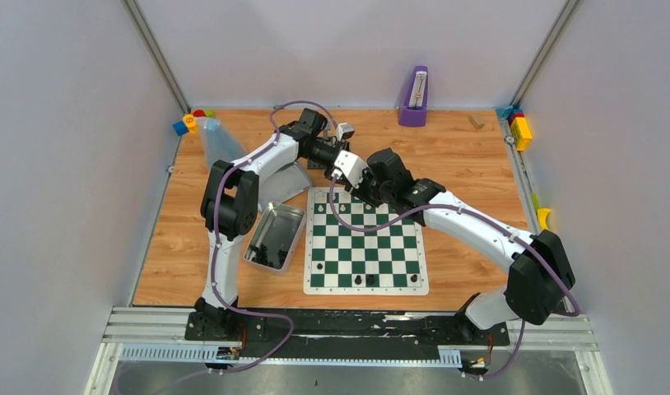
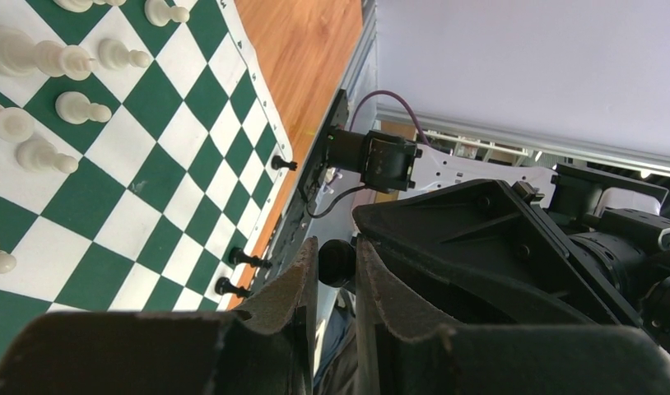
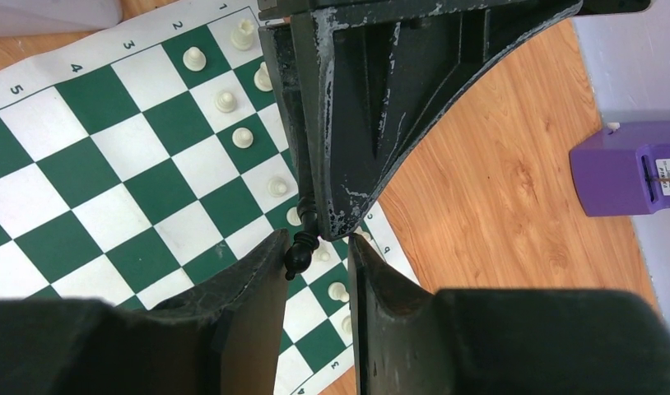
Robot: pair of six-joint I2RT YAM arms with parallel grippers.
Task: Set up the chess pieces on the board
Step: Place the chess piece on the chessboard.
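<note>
The green and white board (image 1: 366,247) lies in the middle of the table. Cream-white chess pieces (image 2: 72,107) stand in rows at its far end, also seen in the right wrist view (image 3: 243,137). A few black pieces (image 1: 358,281) stand along its near edge. Above the board's far edge the two grippers meet. My left gripper (image 2: 337,263) is shut on a black chess piece (image 2: 337,262) by its base. That piece's head (image 3: 303,251) pokes between the jaws of my right gripper (image 3: 315,251), close to one finger, with a gap to the other.
A silver metal tin (image 1: 276,236) holding dark pieces sits left of the board. A purple box (image 1: 414,97) stands at the back wall. Coloured blocks lie at the back left (image 1: 188,123) and right edge (image 1: 521,130). A clear plastic bag (image 1: 221,144) lies back left.
</note>
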